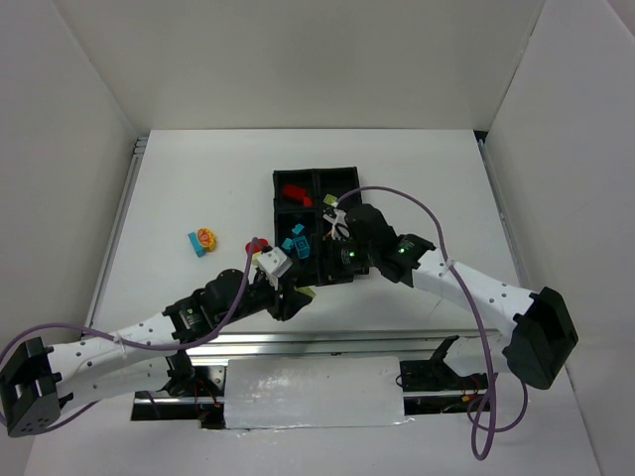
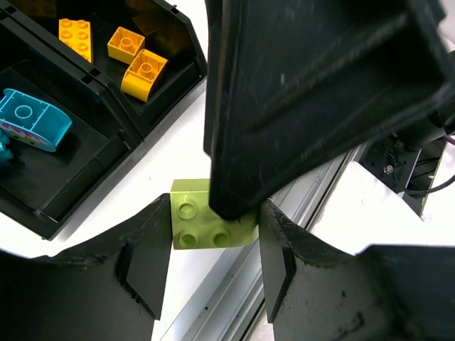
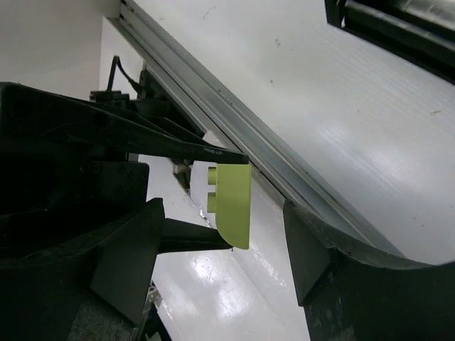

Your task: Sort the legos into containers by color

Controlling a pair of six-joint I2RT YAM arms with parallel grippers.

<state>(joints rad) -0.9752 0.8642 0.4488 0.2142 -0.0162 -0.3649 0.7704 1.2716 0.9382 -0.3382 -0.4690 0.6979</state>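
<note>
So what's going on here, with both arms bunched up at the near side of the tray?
It looks like a handover. The left gripper is clamped on a lime green brick just off the near side of the black tray. The right gripper has its open fingers either side of that brick, not yet gripping. The tray already holds red bricks, cyan bricks and yellow bricks in separate compartments. A few loose bricks lie left of it.

I see the white table (image 1: 198, 188) spreading beneath my left gripper (image 1: 303, 295), with a silver rail (image 1: 377, 338) just under and behind it. A pale panel (image 1: 313, 392) lies further back, and white walls (image 1: 298, 59) stand well ahead.
</note>
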